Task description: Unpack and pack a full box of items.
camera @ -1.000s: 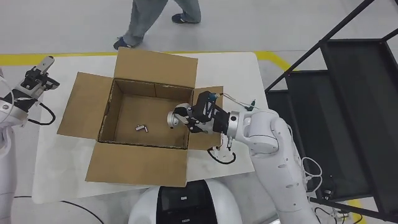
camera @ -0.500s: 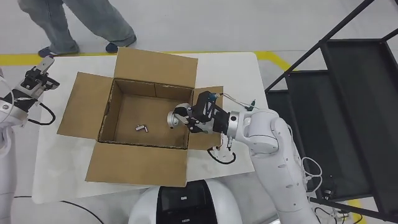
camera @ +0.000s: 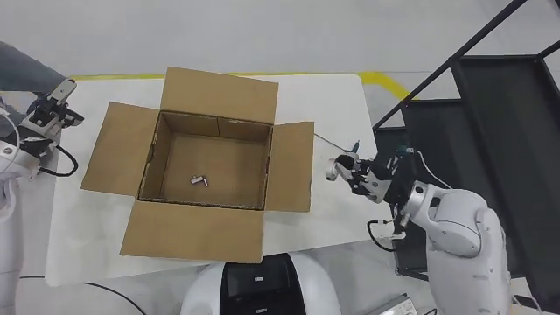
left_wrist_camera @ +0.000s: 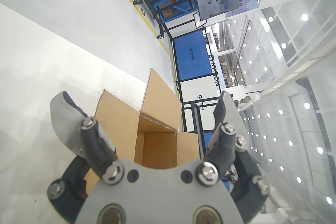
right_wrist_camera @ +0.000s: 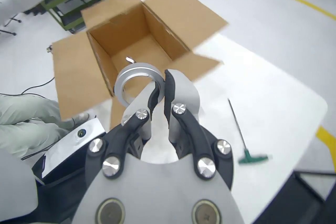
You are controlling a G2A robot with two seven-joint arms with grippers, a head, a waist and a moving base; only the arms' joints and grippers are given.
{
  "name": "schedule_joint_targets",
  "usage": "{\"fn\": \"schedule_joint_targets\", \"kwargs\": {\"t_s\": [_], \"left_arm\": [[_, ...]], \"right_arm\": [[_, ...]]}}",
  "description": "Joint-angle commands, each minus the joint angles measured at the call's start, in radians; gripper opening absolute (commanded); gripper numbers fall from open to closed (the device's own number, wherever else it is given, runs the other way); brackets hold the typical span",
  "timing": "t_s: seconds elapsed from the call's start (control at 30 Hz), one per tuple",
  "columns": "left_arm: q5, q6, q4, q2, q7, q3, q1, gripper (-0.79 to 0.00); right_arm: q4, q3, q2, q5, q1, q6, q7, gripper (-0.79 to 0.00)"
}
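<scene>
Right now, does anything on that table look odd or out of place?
Mildly: a green-handled T-shaped hex key lies loose on the white table, outside the open brown cardboard box. One small metal part lies alone on the box floor.

Box (camera: 219,96) sits mid-surface (camera: 332,105), flaps out on all 4 sides. Small part (camera: 199,179) lies on box floor, left of centre. Right end effector (camera: 337,169) is right of the box, past its right flap, above surface nr right edge, w/ ring (right_wrist_camera: 139,67) pinched in it. T-handle key (right_wrist_camera: 241,130) lies on surface just behind it. Left end effector (camera: 61,92) is beyond surface's left edge, well apart from box.
</scene>
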Motion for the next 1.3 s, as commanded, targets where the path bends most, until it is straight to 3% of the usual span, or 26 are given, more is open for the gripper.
{"fn": "schedule_joint_targets", "kwargs": {"t_s": [0.0,0.17,0.5,0.7,0.9,0.93,0.97,1.0,1.27], "left_arm": [[0.0,0.0,0.0,0.0,0.0,0.0,0.0,0.0],[0.0,0.0,0.0,0.0,0.0,0.0,0.0,0.0],[0.0,0.0,0.0,0.0,0.0,0.0,0.0,0.0],[0.0,0.0,0.0,0.0,0.0,0.0,0.0,0.0],[0.0,0.0,0.0,0.0,0.0,0.0,0.0,0.0],[0.0,0.0,0.0,0.0,0.0,0.0,0.0,0.0],[0.0,0.0,0.0,0.0,0.0,0.0,0.0,0.0],[0.0,0.0,0.0,0.0,0.0,0.0,0.0,0.0],[0.0,0.0,0.0,0.0,0.0,0.0,0.0,0.0]], "right_arm": [[0.042,0.037,0.004,-0.057,-0.03,0.025,-0.006,-0.785],[0.158,0.006,0.013,-0.324,-0.03,0.118,-0.004,-0.785],[0.361,-0.198,0.018,-0.767,0.101,0.363,-0.103,-0.785],[0.469,-0.248,0.02,-0.883,0.148,0.477,-0.134,-0.785],[0.506,-0.272,0.022,-0.909,0.165,0.527,-0.131,-0.785],[0.509,-0.277,0.022,-0.912,0.166,0.531,-0.13,-0.613],[0.511,-0.282,0.022,-0.914,0.167,0.535,-0.129,-0.203],[0.513,-0.287,0.023,-0.915,0.167,0.538,-0.129,0.0],[0.506,-0.298,0.024,-0.869,0.171,0.546,-0.137,0.0]]}}
